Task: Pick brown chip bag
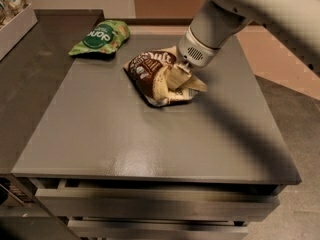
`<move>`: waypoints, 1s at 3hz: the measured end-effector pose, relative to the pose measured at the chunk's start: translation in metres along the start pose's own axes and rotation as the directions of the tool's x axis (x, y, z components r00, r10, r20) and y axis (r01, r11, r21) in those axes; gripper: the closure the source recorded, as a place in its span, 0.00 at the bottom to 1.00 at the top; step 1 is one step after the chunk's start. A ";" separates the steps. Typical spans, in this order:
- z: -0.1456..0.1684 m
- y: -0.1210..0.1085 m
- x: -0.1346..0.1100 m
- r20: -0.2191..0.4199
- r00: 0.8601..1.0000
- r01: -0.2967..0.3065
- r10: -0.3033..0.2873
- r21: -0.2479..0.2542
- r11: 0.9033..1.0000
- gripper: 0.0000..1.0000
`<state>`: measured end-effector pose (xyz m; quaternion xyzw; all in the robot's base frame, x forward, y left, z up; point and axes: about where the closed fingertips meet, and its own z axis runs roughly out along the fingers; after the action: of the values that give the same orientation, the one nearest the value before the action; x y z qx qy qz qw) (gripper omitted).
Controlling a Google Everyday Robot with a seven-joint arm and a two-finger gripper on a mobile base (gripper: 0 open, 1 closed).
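The brown chip bag (146,75) lies near the middle back of the grey table (150,144). It is crumpled and bunched up, with its dark brown top facing left and its tan part folded to the right. My gripper (175,80) comes down from the white arm at the upper right. Its cream fingers (169,79) are shut on the bag's bunched right half. The bag's lower edge still seems to touch the table.
A smaller green bag (100,36) with a dark round logo lies at the table's back left, just beyond the brown bag. A white box (15,26) stands on the darker counter at the far left. Drawer fronts (150,206) sit below the table's front edge.
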<state>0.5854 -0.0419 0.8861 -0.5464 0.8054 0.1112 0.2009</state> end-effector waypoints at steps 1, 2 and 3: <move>-0.027 0.000 -0.013 0.056 0.998 0.035 -0.036 0.026 0.999 1.00; -0.060 0.002 -0.024 0.108 0.991 0.076 -0.081 0.052 0.996 1.00; -0.098 0.006 -0.034 0.152 0.979 0.126 -0.138 0.085 0.988 1.00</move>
<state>0.5708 -0.0503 0.9881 -0.5804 0.7525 0.1102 0.2911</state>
